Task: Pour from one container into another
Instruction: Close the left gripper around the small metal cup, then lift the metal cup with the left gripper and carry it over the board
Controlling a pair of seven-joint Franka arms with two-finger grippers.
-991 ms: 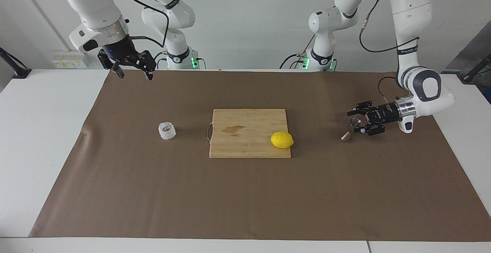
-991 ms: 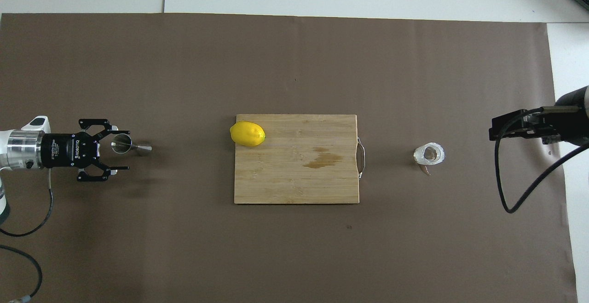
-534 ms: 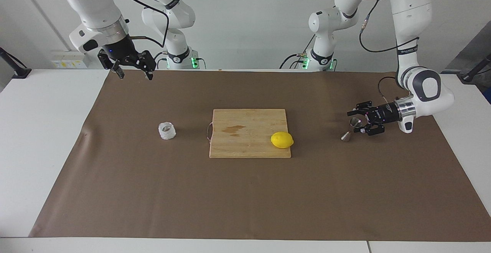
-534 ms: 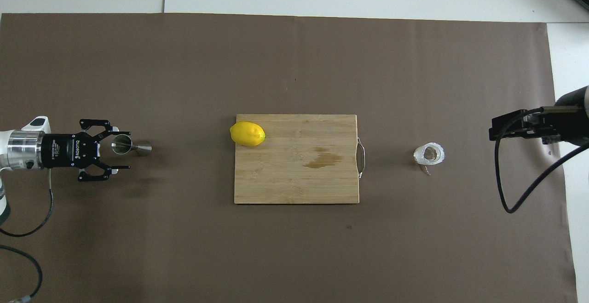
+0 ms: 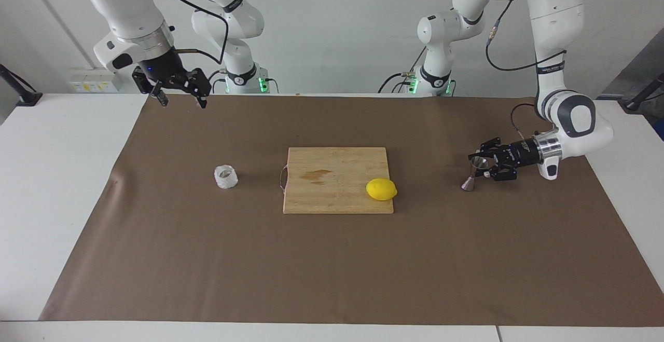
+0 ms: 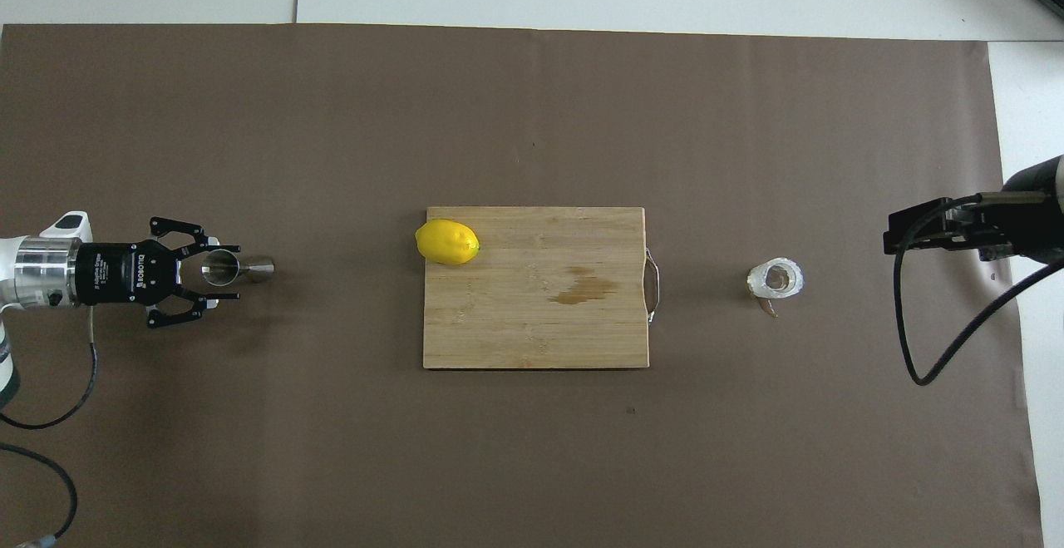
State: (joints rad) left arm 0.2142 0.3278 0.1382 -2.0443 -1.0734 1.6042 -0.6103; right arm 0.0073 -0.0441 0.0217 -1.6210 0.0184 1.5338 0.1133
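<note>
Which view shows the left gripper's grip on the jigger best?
The overhead view: the left gripper has a finger on each side of the jigger, closing on its upper cone. In the facing view the left gripper partly hides the jigger, so the fingers overlap.

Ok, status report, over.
Left gripper closing round jigger. Right gripper open, waiting high. Cup untouched. Board and lemon lie between.

L arm low, wrist horizontal, left gripper [image 5: 481, 166] pointing 9 o'clock in facing view, fingers narrowed. R arm waits, right gripper [image 5: 179, 99] raised, open.
</note>
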